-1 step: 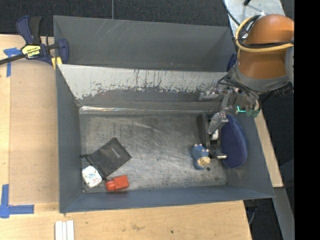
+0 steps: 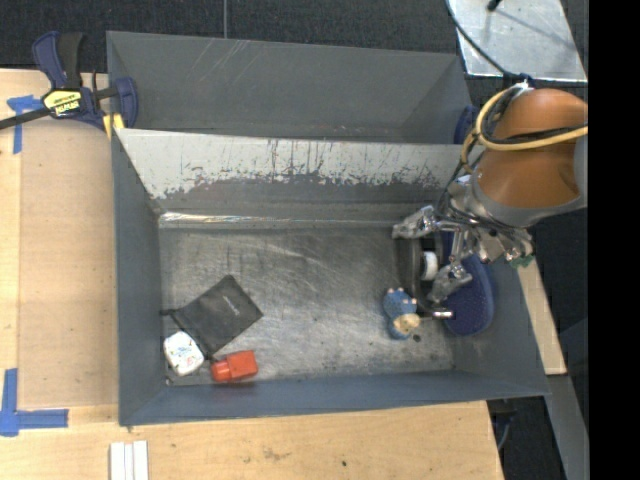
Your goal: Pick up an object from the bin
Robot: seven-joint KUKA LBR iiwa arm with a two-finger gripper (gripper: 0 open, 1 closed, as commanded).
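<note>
The pincer [image 2: 437, 286] hangs low in the grey bin [image 2: 300, 396], clenched or released I cannot tell, with a small blue-and-tan figure [image 2: 401, 314] just beside it, a dark blue oval thing [image 2: 476, 304] close on its other side, and a black pouch [image 2: 222, 310], a white round thing [image 2: 183, 353] and a red block [image 2: 235, 367] well apart from it.

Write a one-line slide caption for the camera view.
Gripper low in the bin, right end, beside a blue toy; black pouch, white round item and red block lie lower left.
</note>
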